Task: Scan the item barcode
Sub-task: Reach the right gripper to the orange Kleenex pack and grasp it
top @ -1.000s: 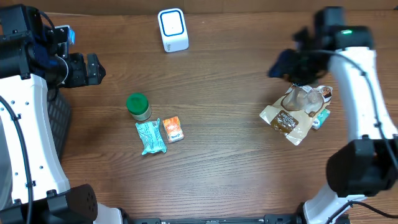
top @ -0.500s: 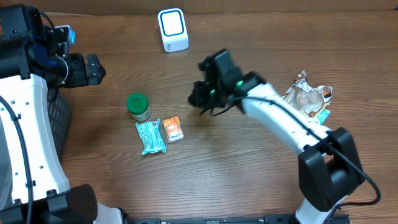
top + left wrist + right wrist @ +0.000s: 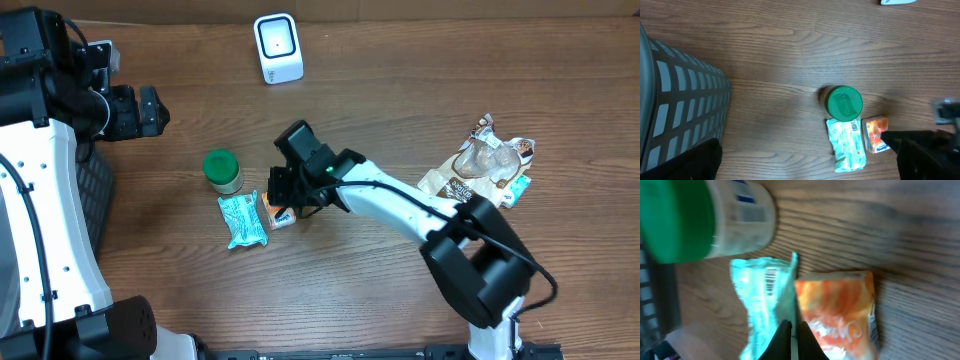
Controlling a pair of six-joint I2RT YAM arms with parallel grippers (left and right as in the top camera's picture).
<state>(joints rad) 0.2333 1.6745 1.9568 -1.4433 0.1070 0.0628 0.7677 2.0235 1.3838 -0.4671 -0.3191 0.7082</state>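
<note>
An orange packet (image 3: 281, 209) lies on the table beside a teal packet (image 3: 243, 221) and a green-lidded jar (image 3: 222, 171). My right gripper (image 3: 283, 196) hangs over the orange packet's left edge. In the right wrist view it (image 3: 792, 336) is shut, its tips over the seam between the teal packet (image 3: 757, 300) and the orange packet (image 3: 837, 311), with nothing seen between them. The white scanner (image 3: 277, 47) stands at the back. My left gripper (image 3: 152, 110) is open at the far left, well away from the items (image 3: 844, 103).
A pile of brown and white snack bags (image 3: 478, 172) lies at the right. A dark mesh basket (image 3: 675, 105) stands at the left edge beneath the left arm. Bare wood lies between the scanner and the items.
My right arm swung from the snack pile at the right across the table to the orange and teal packets, and its jaws closed. The left arm stayed still.
</note>
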